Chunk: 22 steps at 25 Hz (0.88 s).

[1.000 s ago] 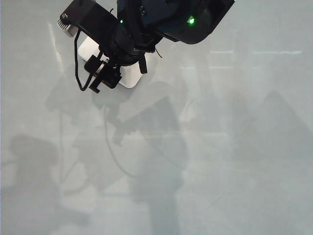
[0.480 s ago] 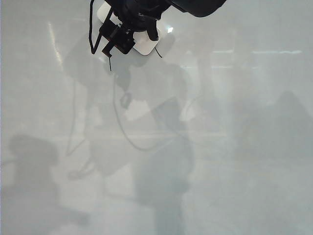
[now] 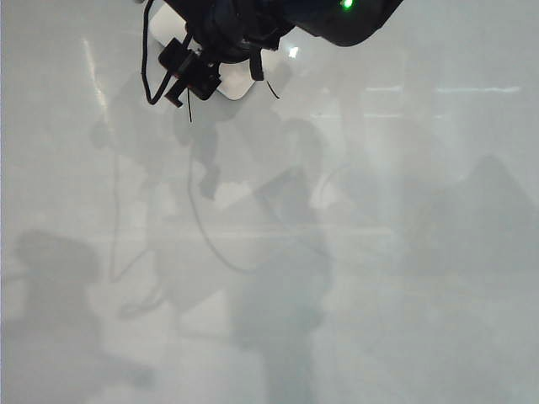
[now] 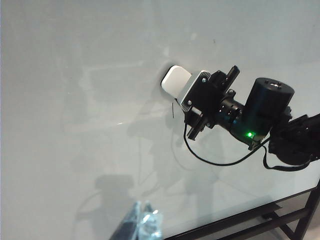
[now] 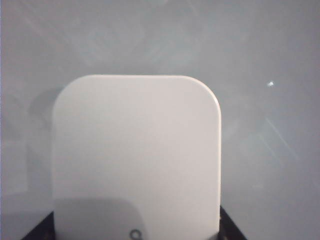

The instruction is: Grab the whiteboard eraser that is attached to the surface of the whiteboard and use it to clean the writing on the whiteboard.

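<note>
Glossy pale whiteboard fills your exterior view, covered in soft shadows and reflections. At its top edge you see the right gripper clamped on the whiteboard eraser — a white block with rounded corners, mostly hidden under the dark arm. Two thin black strokes of the writing show just beside it.

From the left wrist view, you look across the board at the same arm; the eraser sticks out beyond the gripper's grey plate, flat against the board. The left gripper's closed fingertips show, blurred, at the bottom edge.

Your right wrist view shows the eraser close up — smooth, white, a tiny grey ring mark on its face, dark fingers at its lower corners.
</note>
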Available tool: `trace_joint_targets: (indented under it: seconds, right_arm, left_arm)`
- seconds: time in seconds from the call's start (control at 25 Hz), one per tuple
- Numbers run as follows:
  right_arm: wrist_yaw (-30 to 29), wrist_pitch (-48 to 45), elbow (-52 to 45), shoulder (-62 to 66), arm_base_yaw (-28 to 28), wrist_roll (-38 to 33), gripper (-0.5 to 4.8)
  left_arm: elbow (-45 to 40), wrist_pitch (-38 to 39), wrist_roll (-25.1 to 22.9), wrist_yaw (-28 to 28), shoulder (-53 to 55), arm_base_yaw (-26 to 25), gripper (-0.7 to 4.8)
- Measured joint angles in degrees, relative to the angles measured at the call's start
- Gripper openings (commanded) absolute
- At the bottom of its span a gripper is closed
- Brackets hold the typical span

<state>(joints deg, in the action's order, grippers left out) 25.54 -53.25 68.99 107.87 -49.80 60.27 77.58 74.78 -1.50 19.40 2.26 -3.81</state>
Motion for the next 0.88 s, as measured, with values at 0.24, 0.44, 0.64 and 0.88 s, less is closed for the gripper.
trace_joint_targets:
  seconds: [0.24, 0.44, 0.64, 0.88]
  right_arm:
    - [-1.62, -1.9, 0.2, 2.23, -0.02, 0.2, 1.75]
    - [-2.23, -2.56, 0.39, 3.37, 0.87, 2.16, 1.75]
    - [-2.91, -0.96, 1.46, 3.45, 1.88, 2.4, 1.76]
    - [-0.66, 0.79, 2.86, 3.69, 1.88, 6.82, 1.76]
  left_arm:
    - [0.0, 0.0, 0.0, 0.0, 0.0, 0.0, -0.05]
    - [0.0, 0.02, 0.02, 0.0, 0.0, 0.0, -0.05]
    - [0.0, 0.02, 0.02, 0.0, 0.0, 0.0, -0.05]
    - [0.0, 0.02, 0.0, 0.0, 0.0, 0.0, -0.05]
